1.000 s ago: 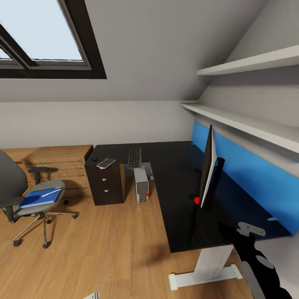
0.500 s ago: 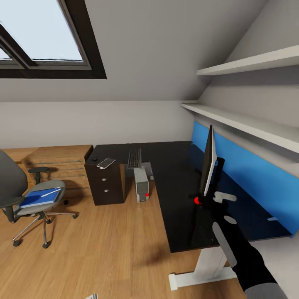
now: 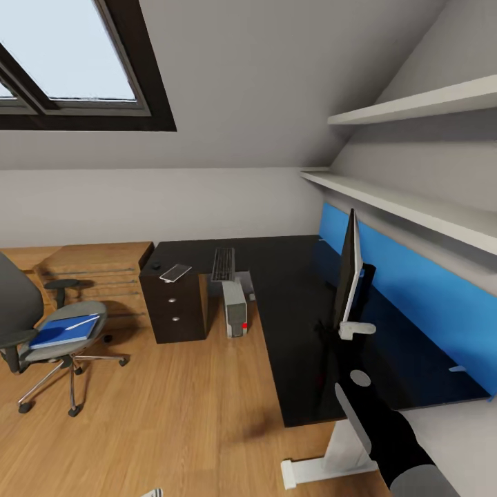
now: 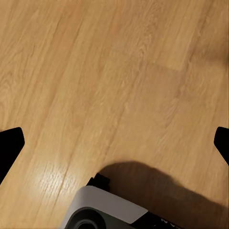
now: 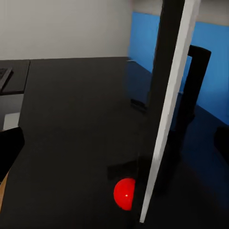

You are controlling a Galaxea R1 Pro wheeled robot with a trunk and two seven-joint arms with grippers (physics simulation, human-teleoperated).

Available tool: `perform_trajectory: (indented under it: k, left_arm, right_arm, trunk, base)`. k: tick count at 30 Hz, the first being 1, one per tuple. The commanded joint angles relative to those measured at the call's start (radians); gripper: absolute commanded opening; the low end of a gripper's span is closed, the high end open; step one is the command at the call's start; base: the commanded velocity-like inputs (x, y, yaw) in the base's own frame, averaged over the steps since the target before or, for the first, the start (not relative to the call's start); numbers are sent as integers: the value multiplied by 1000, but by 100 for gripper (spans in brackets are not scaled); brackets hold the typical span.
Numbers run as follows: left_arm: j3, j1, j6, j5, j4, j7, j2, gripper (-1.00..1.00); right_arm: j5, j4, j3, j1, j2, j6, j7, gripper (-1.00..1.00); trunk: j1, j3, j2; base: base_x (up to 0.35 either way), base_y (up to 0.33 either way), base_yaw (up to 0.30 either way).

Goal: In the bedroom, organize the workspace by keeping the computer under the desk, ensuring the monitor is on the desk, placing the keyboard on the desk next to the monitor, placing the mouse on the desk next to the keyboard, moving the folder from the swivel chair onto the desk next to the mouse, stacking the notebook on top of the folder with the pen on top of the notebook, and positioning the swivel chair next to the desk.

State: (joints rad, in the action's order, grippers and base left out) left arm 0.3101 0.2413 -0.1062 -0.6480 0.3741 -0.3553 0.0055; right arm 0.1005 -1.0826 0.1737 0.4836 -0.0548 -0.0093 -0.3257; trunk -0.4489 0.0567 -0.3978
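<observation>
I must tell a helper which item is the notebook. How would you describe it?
Find the L-shaped black desk and follow it to its far end above the black drawers. The notebook lies there, flat, thin and pale, between a small black mouse and the dark keyboard.

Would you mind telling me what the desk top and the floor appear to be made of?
The desk top looks like glossy black laminate or glass: it mirrors the monitor. The floor looks like light varnished wood planks, with visible grain and a soft sheen.
</observation>
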Motion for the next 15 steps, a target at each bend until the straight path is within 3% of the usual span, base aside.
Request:
perform_trajectory:
  k: [1,10,15]
  left_arm:
    - [9,1,-5,-10,0,-6,1,100]
    - [8,1,-23,-12,0,-6,-1,100]
    - [9,1,-36,-13,0,-5,-1,100]
  right_arm:
    - [10,-1,5,1,-2,-2,-9,100]
    - [10,2,-14,1,-5,-4,-18,100]
    - [10,4,-50,1,-4,-7,-18,100]
  trunk:
    - [-1,2,-2]
    - [-1,2,-2]
    - [-1,2,-2]
  base:
    - [237,0,0]
    - [120,-31,0]
    - [158,-130,0]
